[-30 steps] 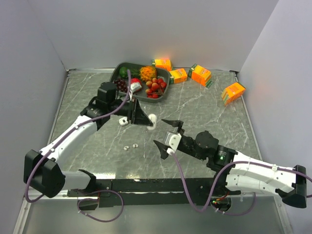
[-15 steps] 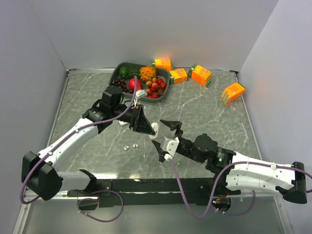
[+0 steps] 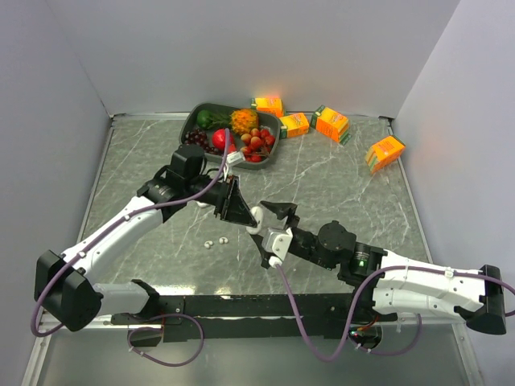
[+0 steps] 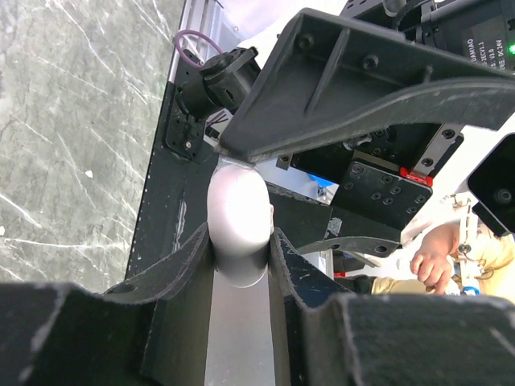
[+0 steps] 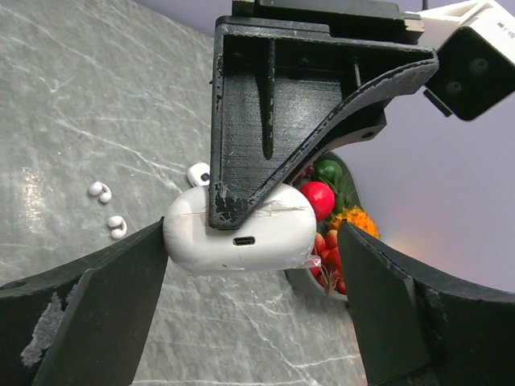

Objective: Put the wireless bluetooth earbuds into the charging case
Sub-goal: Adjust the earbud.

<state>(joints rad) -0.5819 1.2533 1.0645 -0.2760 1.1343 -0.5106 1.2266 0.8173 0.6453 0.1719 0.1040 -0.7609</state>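
Note:
My left gripper (image 3: 248,212) is shut on a white charging case (image 3: 256,215) and holds it above the table, lid closed. In the left wrist view the case (image 4: 237,209) sits pinched between the fingertips of that gripper (image 4: 240,241). My right gripper (image 3: 267,233) is open, its jaws standing on either side of the case (image 5: 241,229). The left jaw is at the case's end and the right jaw is apart from it. Two tiny white earbuds (image 3: 214,241) lie on the table to the left, also in the right wrist view (image 5: 109,209). The other earbuds are not in view.
A second small white item (image 5: 198,173) lies on the table behind the held case. A dark fruit tray (image 3: 193,121) stands at the back. Orange boxes (image 3: 294,125), (image 3: 331,123), (image 3: 384,153) lie at the back right.
My left gripper has carried the case slightly nearer. My right gripper has hardly moved, and its open jaws stand around the case.

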